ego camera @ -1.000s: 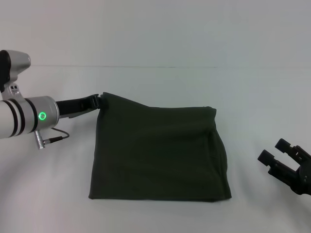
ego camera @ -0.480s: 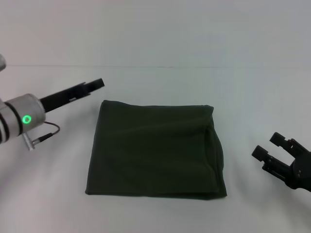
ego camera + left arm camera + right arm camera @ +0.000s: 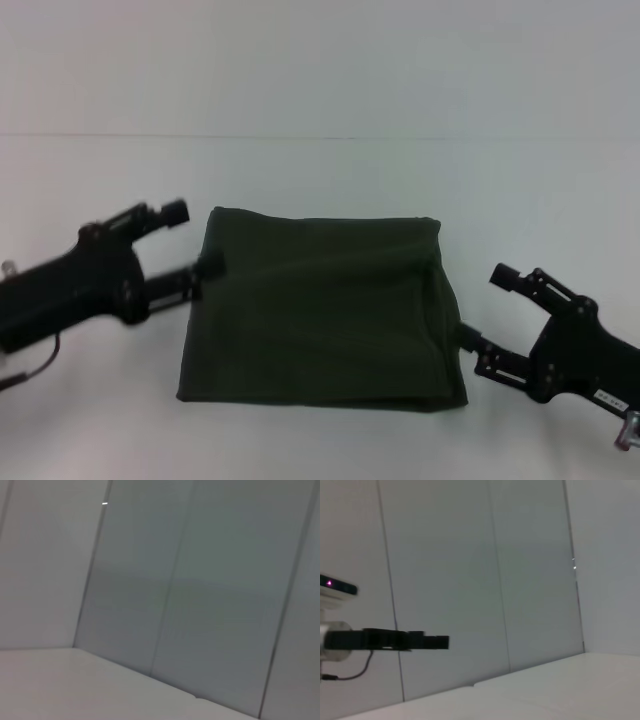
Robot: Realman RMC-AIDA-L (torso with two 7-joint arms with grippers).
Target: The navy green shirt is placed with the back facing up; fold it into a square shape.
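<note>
White table [image 3: 320, 180], pale panelled wall behind. Navy green shirt [image 3: 320, 315] folded square, flat at table centre, unchanged since earlier. Left gripper [image 3: 193, 240] has swung back to shirt's far-left corner, fingers spread. Right gripper [image 3: 482, 312] moved in beside shirt's right edge, fingers spread.

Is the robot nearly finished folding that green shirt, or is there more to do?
Nearly finished, it seems. The navy green shirt already lies flat as a roughly square packet. The left gripper and right gripper sit open at its opposite edges, holding nothing. At most, some tidying of the slightly uneven right edge remains.
</note>
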